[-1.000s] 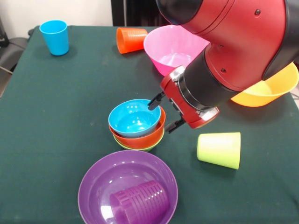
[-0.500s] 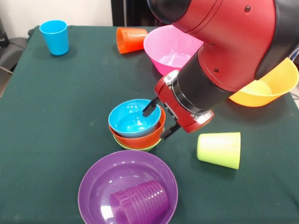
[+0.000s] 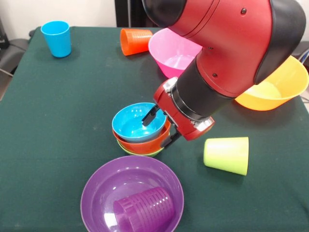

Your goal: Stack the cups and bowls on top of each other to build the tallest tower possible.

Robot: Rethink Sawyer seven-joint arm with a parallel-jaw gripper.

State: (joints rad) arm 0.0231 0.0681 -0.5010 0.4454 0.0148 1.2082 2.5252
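Note:
Three small bowls sit nested mid-table: blue (image 3: 131, 123) on top, orange (image 3: 145, 144) under it, green (image 3: 141, 153) at the bottom. My gripper (image 3: 159, 129) is open and straddles the stack's right rim, one finger inside the blue bowl and the other outside by the orange one. A wide purple bowl (image 3: 108, 186) in front holds a purple cup (image 3: 145, 209) on its side. A lime green cup (image 3: 227, 154) lies tipped at the right. Upright at the far left stands a blue cup (image 3: 56, 38). An orange cup (image 3: 135, 40) lies beside the pink bowl (image 3: 175, 52).
A large yellow bowl (image 3: 280, 89) sits at the right edge, partly behind my arm. The dark green table cloth (image 3: 58, 121) ends at the left and far edges.
My arm has swung left and slightly down. The upper finger moved from the blue bowl's rim to inside it, and the lower finger now sits beside the orange bowl.

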